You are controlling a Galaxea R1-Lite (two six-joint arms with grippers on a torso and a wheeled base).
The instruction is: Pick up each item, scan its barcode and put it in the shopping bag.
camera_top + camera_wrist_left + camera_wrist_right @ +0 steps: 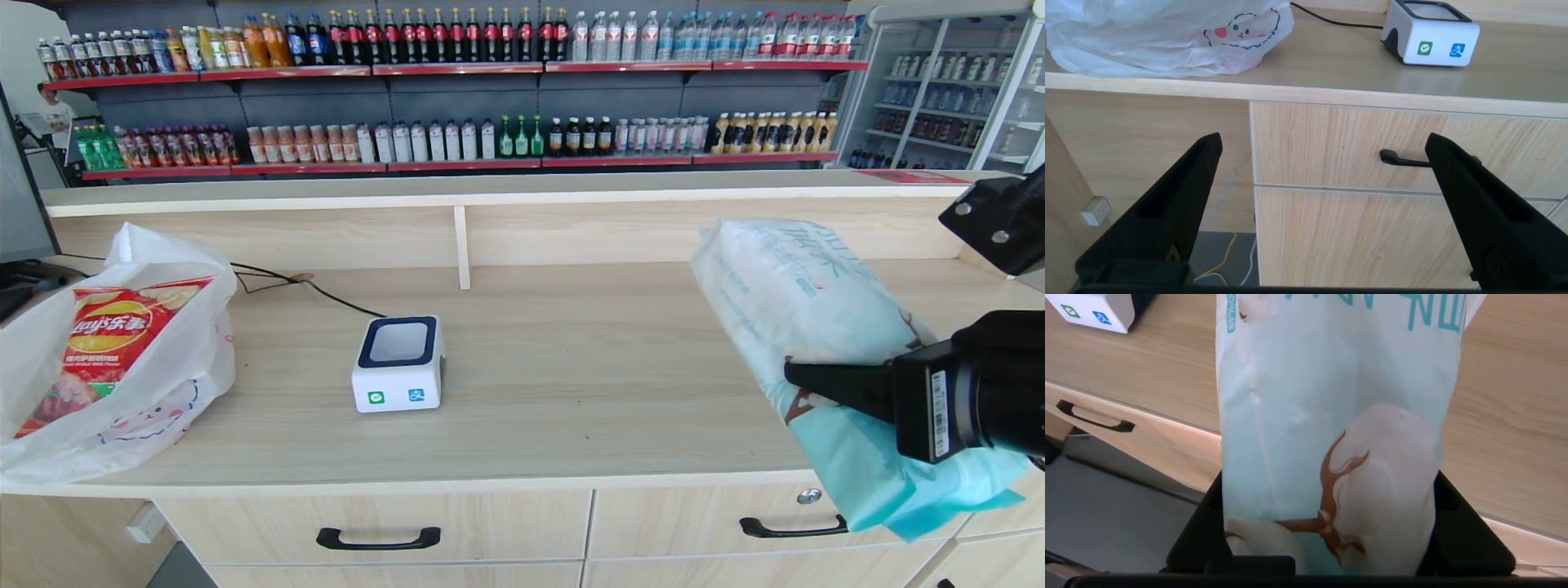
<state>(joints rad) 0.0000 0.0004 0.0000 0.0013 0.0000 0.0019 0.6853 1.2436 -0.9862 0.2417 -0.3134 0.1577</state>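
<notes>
Holding pale-blue pkg (796,286) in right gripper (1331,539), over counter (571,392) edge, scanner (400,363) well apart

The right end effector (824,384) grips a soft pale blue packet (800,302) at the right end of the tabletop (588,384), with the packet's lower end hanging past the front edge. A white scanner (399,363) sits mid-tabletop. Far left lies the white shopping bag (188,359) with a red crisp packet (106,343) inside.

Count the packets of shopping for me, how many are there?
2. A red chips packet lies inside the white shopping bag at left; a pale blue packet is gripped by the right end effector. Others may hide in the bag.
</notes>
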